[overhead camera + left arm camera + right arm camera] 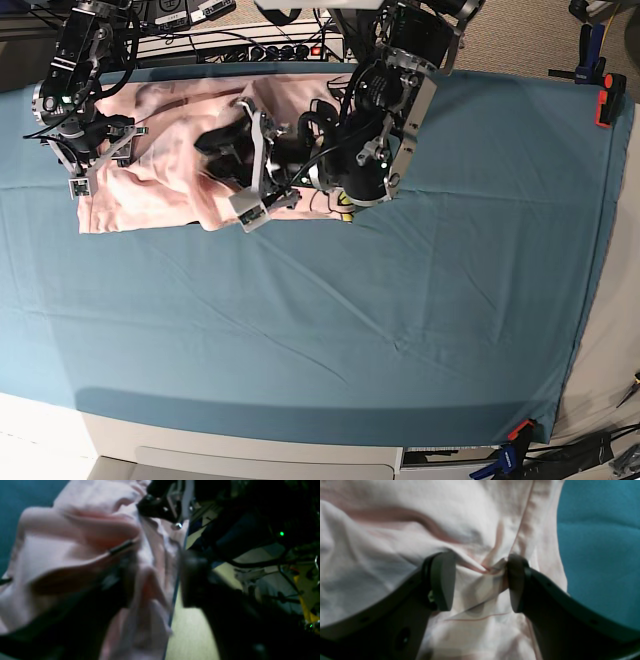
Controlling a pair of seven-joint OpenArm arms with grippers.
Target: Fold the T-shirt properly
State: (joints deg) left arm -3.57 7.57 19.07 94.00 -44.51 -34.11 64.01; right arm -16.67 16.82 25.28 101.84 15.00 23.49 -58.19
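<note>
The pink T-shirt (150, 170) lay bunched at the far left of the teal-covered surface (400, 300). The right gripper (480, 582) stood open, loose cloth beneath its fingers. The left gripper (155, 577) was blurred but partly open.
</note>
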